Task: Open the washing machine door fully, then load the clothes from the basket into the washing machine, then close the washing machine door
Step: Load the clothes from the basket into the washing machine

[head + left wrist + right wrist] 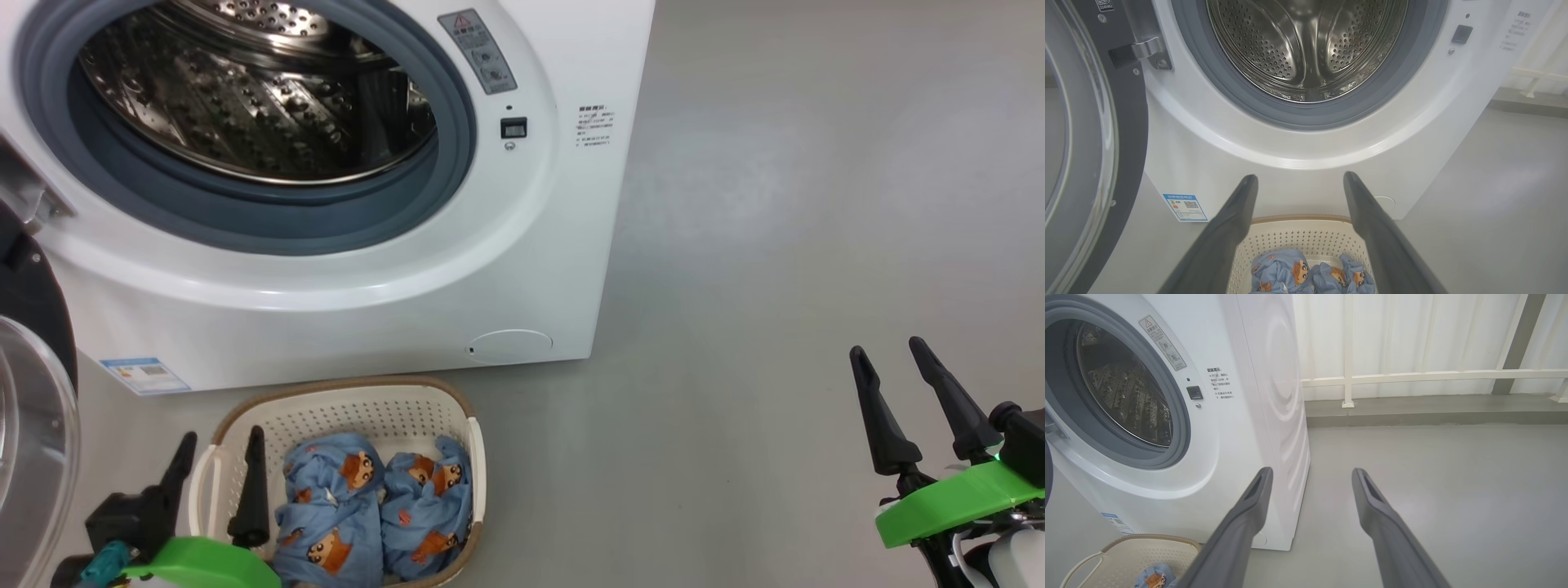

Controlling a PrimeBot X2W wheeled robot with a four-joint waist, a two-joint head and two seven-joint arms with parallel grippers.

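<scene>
2 clothes [371, 510] in basket [359, 416]; washing machine door [33, 441] open

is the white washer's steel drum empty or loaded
Empty where visible: the perforated steel drum shows bare metal; both light-blue printed garments lie in the cream plastic basket.

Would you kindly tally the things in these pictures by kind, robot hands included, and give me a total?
Washing machine: 1
Basket: 1
Light-blue garments: 2, both in the basket
Hands: 2, left hand and right hand, both open
Total: 6
</scene>
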